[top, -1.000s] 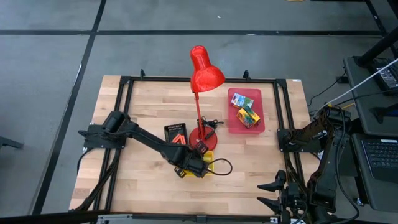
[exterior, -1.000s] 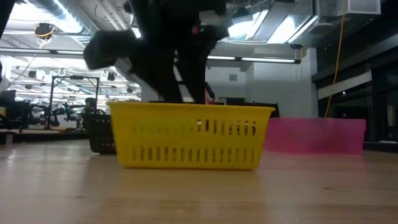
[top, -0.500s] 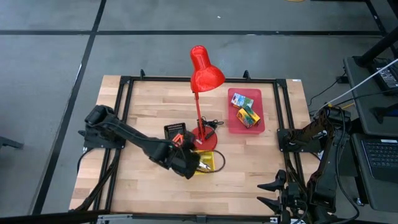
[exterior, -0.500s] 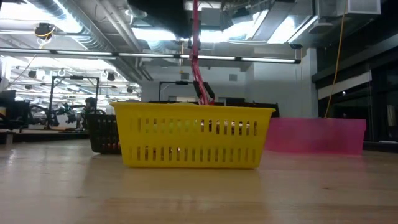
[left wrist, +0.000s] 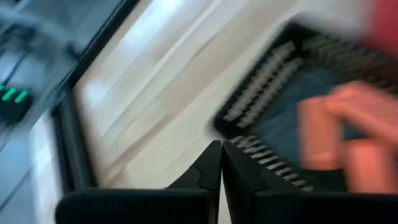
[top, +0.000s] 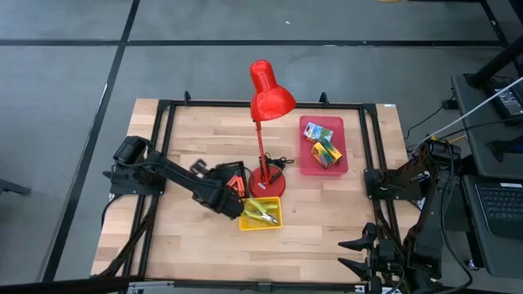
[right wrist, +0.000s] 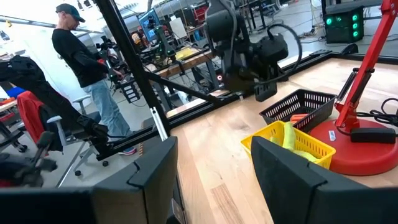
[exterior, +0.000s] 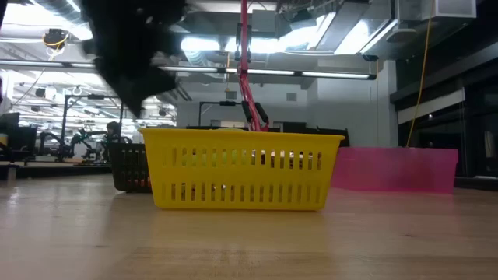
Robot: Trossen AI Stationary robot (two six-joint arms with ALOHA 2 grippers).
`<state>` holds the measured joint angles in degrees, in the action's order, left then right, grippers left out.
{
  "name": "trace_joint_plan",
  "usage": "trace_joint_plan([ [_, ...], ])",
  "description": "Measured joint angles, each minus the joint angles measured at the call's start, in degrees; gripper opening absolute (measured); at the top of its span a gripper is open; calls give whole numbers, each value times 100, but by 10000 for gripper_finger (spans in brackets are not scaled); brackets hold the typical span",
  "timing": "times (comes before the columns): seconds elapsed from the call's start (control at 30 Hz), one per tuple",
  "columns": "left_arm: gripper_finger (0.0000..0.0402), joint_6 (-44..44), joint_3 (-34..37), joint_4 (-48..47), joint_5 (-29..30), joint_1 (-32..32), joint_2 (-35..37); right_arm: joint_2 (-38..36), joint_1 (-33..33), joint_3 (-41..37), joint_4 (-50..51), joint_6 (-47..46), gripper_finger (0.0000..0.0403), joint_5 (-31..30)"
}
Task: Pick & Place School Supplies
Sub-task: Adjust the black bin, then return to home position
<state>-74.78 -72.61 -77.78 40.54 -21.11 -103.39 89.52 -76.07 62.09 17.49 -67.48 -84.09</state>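
Pliers with yellow-green handles [top: 261,212] lie in the yellow tray [top: 274,223], near the red lamp's base. Crayon boxes [top: 324,147] lie in the pink tray [top: 304,163] at the far right. Small orange pieces [top: 236,184] lie in the black tray [top: 221,171]. My left gripper [top: 230,196] hovers over the black tray's near edge, shut and with nothing between its fingers [left wrist: 221,168]. My right gripper [right wrist: 214,180] waits open at the table's near right corner [top: 356,255].
The tall red desk lamp [top: 267,98] stands mid-table, its round base [top: 267,183] right of the black tray and just behind the yellow tray, its cord trailing beside it. A dark metal frame [top: 163,110] borders the table. Bare wood lies at the near left. A person [right wrist: 84,56] stands beyond the table.
My left gripper has risen out of the yellow tray and drawn back toward the table's left and far side, to the black tray's near edge. The pliers, earlier covered by the gripper, now show lying in the yellow tray.
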Motion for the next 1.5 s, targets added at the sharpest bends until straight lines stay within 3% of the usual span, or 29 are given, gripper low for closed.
trace_joint_plan([
  [0.07, 5, -650, 218, -327, -121, -13, 1, 0, 0, 1, 1, 4, 208, 34],
  [0.17, 2, -930, 517, -337, -438, 35, 13, 0, 0, 2, 1, 55, 208, 37],
  [0.33, 2, -443, 933, 195, -663, 365, 326, 0, 17, 1, 1, 108, 208, 57],
  [0.53, 2, 79, 1546, 1145, -701, 676, 1240, 2, -7, 1, -109, 85, 208, 115],
  [0.77, 2, 113, 2123, 1667, -898, 739, 1903, 4, -15, -1, -140, 102, 208, 114],
  [1.13, 2, 1016, 2668, 3225, -1286, 1094, 1969, 9, -11, 0, -602, 523, 208, 98],
  [1.5, 2, 1495, 2677, 3385, -1275, 1298, 1969, 11, -11, 2, -913, 839, 208, 113],
])
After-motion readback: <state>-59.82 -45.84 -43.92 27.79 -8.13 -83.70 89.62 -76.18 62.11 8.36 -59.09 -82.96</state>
